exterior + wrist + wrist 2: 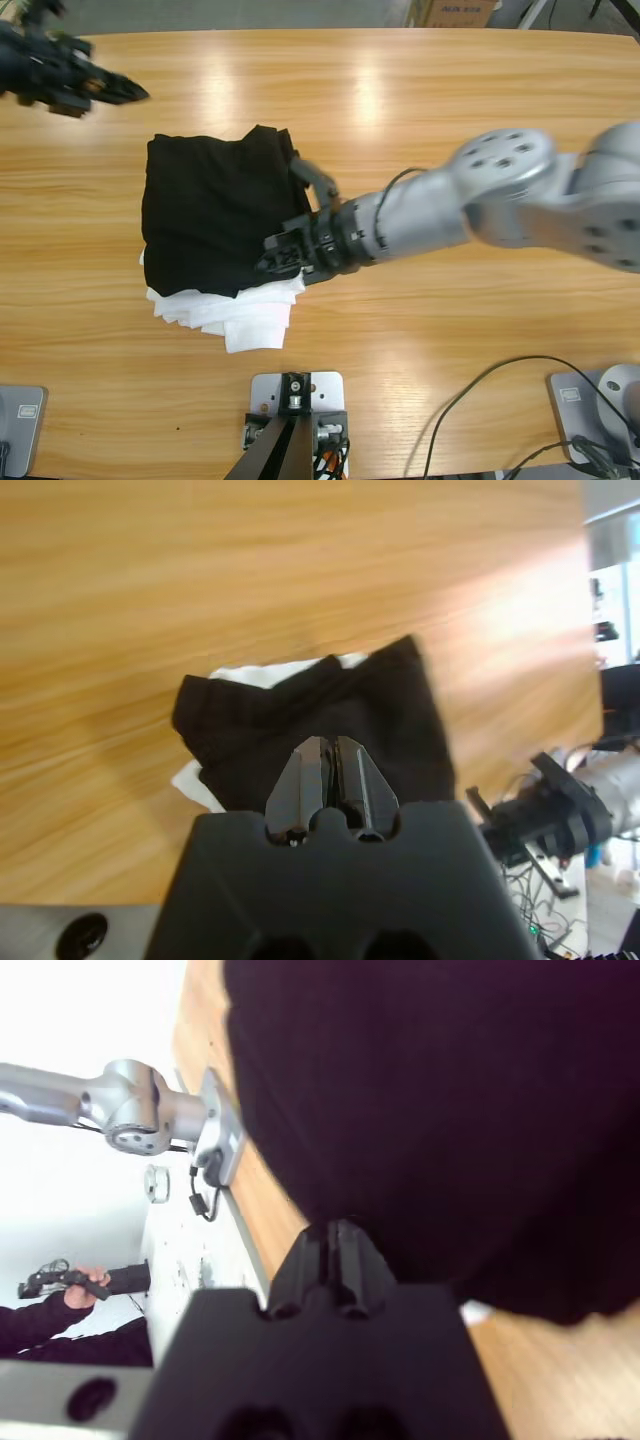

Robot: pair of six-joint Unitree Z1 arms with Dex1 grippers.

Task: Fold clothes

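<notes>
The black shirt (215,215) lies folded into a rough square left of the table's middle, on top of a bundle of white garments (245,320) that sticks out at its near edge. My right gripper (275,255) reaches in from the right; its jaws are shut, with the tips above the shirt's lower right edge (430,1110). No cloth shows between them. My left gripper (135,95) hovers shut at the far left corner, apart from the pile. Its view looks down on the black shirt (330,715) and a strip of the white garments (265,672).
Bare wooden table (450,120) surrounds the pile. A cardboard box (455,12) stands beyond the far edge. Cables (480,400) trail over the near right. In the right wrist view, a person's hand (85,1285) holds a black device off the table.
</notes>
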